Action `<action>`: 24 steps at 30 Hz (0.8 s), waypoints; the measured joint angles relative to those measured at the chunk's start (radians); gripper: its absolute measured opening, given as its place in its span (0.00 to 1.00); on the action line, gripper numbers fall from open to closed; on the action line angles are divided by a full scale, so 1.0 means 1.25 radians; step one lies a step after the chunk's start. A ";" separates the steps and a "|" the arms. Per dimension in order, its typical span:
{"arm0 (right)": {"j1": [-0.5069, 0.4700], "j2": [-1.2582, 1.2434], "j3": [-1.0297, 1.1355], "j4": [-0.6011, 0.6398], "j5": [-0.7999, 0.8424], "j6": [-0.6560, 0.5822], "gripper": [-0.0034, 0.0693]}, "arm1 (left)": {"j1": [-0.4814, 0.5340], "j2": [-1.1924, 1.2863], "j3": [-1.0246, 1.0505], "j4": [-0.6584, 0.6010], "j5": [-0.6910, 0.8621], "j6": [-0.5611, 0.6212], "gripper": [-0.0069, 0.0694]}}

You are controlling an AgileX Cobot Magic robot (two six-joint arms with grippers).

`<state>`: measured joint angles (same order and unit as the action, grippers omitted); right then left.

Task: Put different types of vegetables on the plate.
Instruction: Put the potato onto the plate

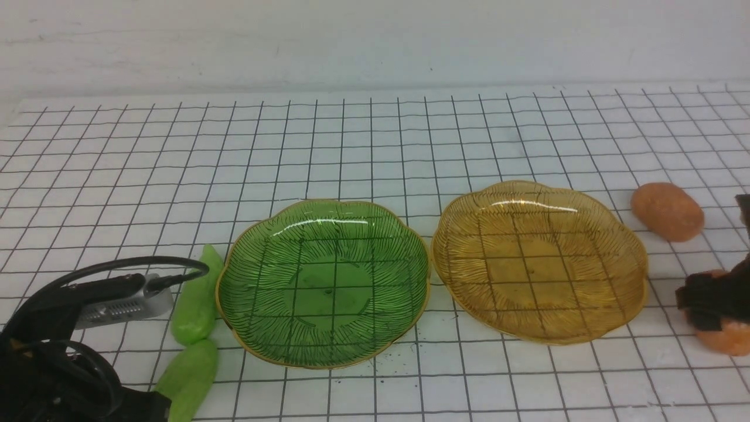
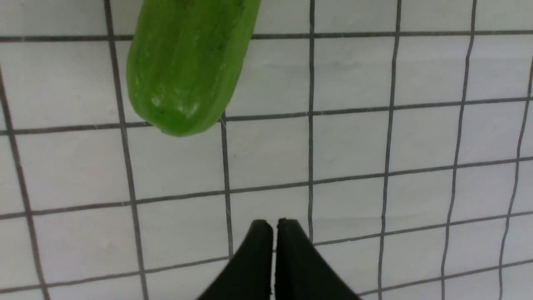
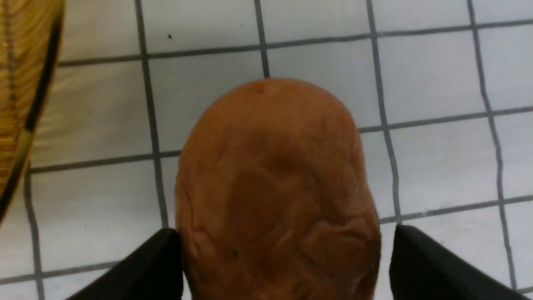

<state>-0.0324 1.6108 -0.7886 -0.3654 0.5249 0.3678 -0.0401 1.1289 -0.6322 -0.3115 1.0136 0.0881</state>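
Note:
Two light-green cucumbers lie left of the green plate (image 1: pixel 246 275), one farther (image 1: pixel 196 299) and one nearer (image 1: pixel 187 375). One orange-brown potato (image 1: pixel 667 211) lies right of the amber plate (image 1: pixel 463 281). A second potato (image 1: pixel 729 339) lies nearer, partly hidden by my right gripper (image 1: pixel 712 302). In the right wrist view my right gripper (image 3: pixel 285 229) is open and straddles this potato (image 3: pixel 275 175); a thin gap shows at one finger (image 3: pixel 420 262). My left gripper (image 2: pixel 272 223) is shut and empty above the mat, a little short of a cucumber's (image 2: pixel 187 66) rounded end.
Both plates are empty and sit side by side, almost touching. My left arm, with its silver wrist camera (image 1: pixel 123 305) and black cable, fills the near left corner beside the cucumbers. The amber plate's rim (image 3: pixel 25 104) lies close to the straddled potato.

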 joint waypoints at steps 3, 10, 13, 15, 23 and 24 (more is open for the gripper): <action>0.000 0.000 0.000 0.002 0.006 0.004 0.77 | 0.000 0.000 0.000 0.000 0.000 0.002 0.09; 0.000 -0.017 -0.088 0.020 0.148 0.001 0.72 | 0.000 0.000 0.000 0.015 0.001 0.011 0.09; 0.000 -0.043 -0.172 0.064 0.252 -0.016 0.72 | 0.000 0.000 0.000 0.016 0.001 0.011 0.09; 0.000 -0.056 -0.226 0.129 0.292 -0.044 0.72 | 0.000 0.000 0.000 0.016 0.001 0.013 0.09; 0.105 -0.029 -0.265 0.435 0.214 -0.300 0.72 | 0.000 0.000 0.000 0.016 -0.002 0.020 0.10; 0.119 -0.018 -0.265 0.444 0.202 -0.316 0.72 | 0.000 0.000 0.000 0.016 -0.003 0.020 0.10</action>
<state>0.1159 1.5881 -1.1195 0.1892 0.7778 -0.0276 -0.0401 1.1289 -0.6322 -0.2917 1.0098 0.1137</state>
